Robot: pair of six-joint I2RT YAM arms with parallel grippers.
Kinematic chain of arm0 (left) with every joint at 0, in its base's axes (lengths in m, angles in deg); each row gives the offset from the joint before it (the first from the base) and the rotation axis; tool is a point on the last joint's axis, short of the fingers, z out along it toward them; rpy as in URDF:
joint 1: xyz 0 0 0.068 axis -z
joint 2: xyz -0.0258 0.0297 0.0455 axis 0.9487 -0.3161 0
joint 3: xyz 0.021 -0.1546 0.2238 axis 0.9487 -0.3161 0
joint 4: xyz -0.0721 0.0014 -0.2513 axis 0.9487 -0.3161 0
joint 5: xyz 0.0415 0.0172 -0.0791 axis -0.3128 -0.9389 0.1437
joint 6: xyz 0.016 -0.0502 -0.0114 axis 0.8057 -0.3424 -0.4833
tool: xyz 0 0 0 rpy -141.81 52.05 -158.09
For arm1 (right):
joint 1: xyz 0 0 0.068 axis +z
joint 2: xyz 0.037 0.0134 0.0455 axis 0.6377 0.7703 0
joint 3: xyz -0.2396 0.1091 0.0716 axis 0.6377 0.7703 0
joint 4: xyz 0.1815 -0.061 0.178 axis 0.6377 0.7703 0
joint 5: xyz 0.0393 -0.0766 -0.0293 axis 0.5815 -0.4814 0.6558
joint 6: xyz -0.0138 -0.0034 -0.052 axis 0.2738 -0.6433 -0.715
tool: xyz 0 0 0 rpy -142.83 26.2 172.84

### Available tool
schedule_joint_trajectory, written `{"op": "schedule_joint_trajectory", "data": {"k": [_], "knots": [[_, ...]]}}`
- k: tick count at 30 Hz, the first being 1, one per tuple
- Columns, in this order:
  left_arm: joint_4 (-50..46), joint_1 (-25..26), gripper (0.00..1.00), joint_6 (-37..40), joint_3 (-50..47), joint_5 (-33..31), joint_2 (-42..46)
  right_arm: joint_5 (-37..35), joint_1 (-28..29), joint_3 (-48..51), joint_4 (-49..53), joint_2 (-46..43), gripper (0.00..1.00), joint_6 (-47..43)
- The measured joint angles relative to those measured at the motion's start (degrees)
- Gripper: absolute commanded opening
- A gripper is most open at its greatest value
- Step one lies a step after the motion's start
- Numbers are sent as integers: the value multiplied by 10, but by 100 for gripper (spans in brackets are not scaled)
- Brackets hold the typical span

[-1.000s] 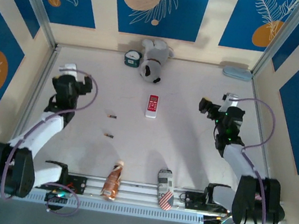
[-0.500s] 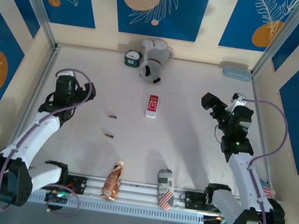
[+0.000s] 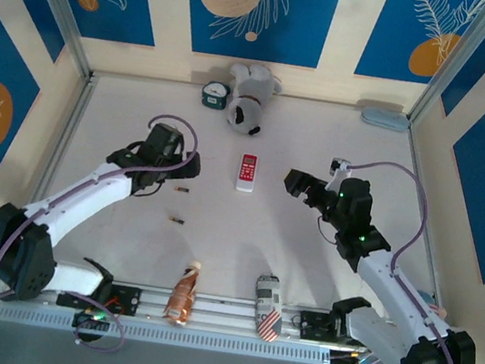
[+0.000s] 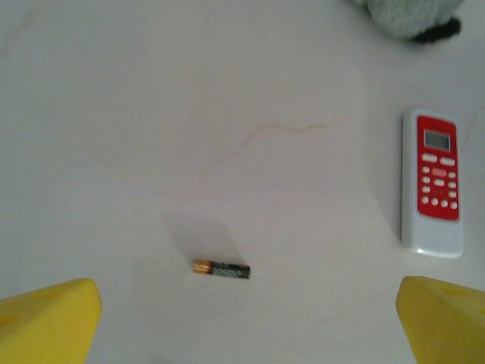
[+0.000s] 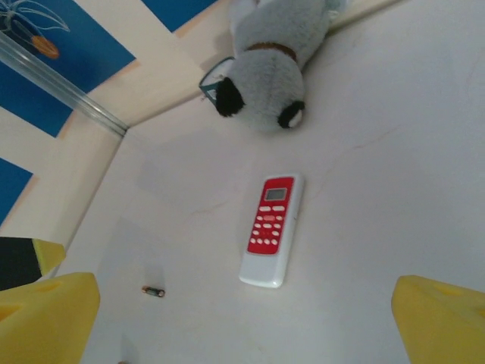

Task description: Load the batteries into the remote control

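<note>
While the remote control (image 3: 247, 172) lies face-up at centre of the top view, one battery (image 3: 182, 191) sits lower left of it, with the second battery (image 3: 176, 221) below that. Left gripper (image 3: 187, 170) is just above the upper battery in frame. Right gripper (image 3: 290, 182) is right of the remote. Both jaws are spread wide and empty.

The top view looks down from behind — both wrist views, nearer, share the remote control (image 4: 431, 186).

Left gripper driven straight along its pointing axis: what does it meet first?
Likely the battery, lying just ahead of the open left gripper, or bare table beside it; depth is unclear. The remote control lies off that line.
</note>
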Motion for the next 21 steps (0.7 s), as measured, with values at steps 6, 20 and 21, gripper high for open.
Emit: {"op": "schedule_joint_trajectory", "data": {"k": [6,20,21], "knots": [[-28,62,100,-16,76,-13,-105,-38,1,7,3,-46,99,0],[-190,141,88,-8,433,-38,-419,-73,1,15,15,-76,99,0],[-202,144,87,-5,453,-39,-437,-74,1,15,16,-76,99,1]]}}
